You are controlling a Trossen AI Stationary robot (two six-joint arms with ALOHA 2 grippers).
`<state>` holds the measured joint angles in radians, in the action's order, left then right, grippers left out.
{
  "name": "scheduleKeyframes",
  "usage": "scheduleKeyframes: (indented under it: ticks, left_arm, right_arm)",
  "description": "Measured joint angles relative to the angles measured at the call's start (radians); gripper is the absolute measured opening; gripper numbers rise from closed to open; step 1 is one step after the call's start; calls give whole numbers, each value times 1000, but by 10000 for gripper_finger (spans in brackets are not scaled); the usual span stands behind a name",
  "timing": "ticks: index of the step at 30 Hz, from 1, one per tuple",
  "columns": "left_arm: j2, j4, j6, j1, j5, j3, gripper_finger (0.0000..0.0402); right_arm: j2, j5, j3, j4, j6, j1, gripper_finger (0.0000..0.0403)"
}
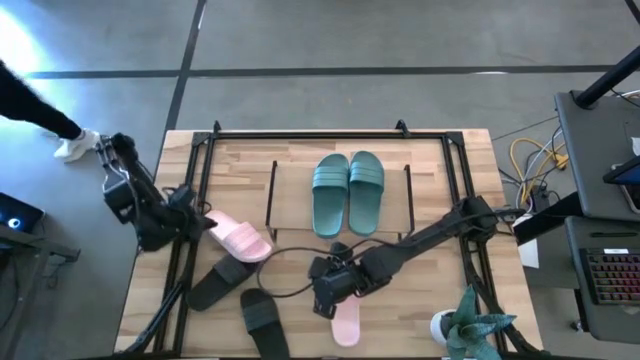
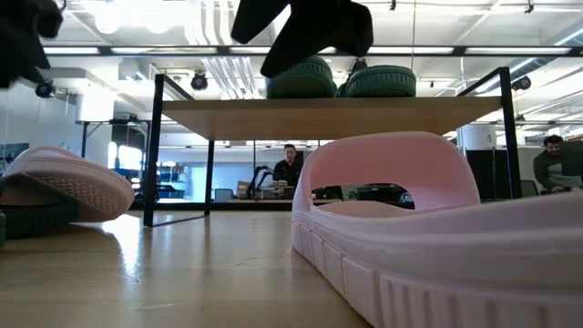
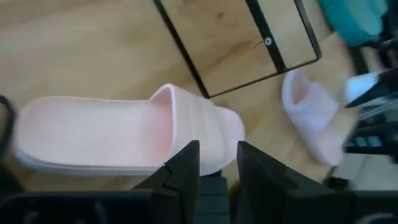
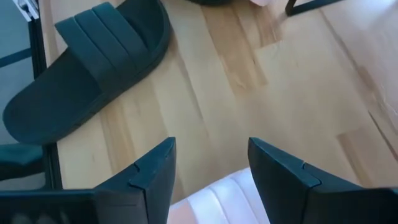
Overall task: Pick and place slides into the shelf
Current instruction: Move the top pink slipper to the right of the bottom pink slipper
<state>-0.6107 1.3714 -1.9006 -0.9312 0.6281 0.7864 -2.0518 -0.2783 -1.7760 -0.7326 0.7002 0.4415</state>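
Observation:
Two teal slides [image 1: 347, 192] lie side by side on the shelf [image 1: 408, 192], on its wood board [image 2: 273, 117]. One pink slide [image 1: 242, 238] is at the table's left, tilted, with my left gripper [image 1: 203, 222] part open above it. Its lower part lies against a black slide [image 1: 215, 282]. The other pink slide [image 1: 346, 322] lies flat near the front edge, sole down. My right gripper [image 1: 330, 290] hangs open above it, its fingers [image 4: 155, 168] clear of it. A second black slide [image 1: 262, 315] lies by the front edge. My left gripper hovers part open over the pink slide, with nothing between its two fingers. The fingers [image 3: 186, 165] come from the table's left, slanting down, toward the slide. The slide sits tilted, sole [image 2: 73, 187] partly showing, on the black slide [image 2: 32, 217].
A large black tube frame [image 1: 300, 135] runs around the tabletop. A dark cable [image 1: 285, 272] loops in front of the shelf. A potted plant [image 1: 470, 325] stands at the front right corner. A person's foot [image 1: 75, 148] is beyond the table's left edge.

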Motion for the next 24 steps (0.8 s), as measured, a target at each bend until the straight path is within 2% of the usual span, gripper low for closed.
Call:
scheduleKeyframes:
  ticks: [3, 6, 10, 14, 18, 24]
  left_arm:
    - [116, -23, -2, 6, -4, -80, 93]
    - [174, -44, -2, 17, 45, -69, 93]
    - [194, -31, -12, 30, 47, -77, 93]
    - [157, -87, -2, 31, 12, -85, 93]
    - [109, -361, -35, 34, -81, -108, 93]
    - [76, -1004, 244, 56, -89, -251, 93]
  right_arm:
    - [0, -2, 2, -2, 0, 2, 192]
    - [0, -2, 3, -1, 0, 5, 192]
    - [0, -3, 3, 0, 8, 8, 192]
    - [0, -8, 3, 2, 10, 8, 192]
    - [0, -10, 3, 3, 8, 7, 192]
    - [0, -11, 3, 3, -1, 3, 192]
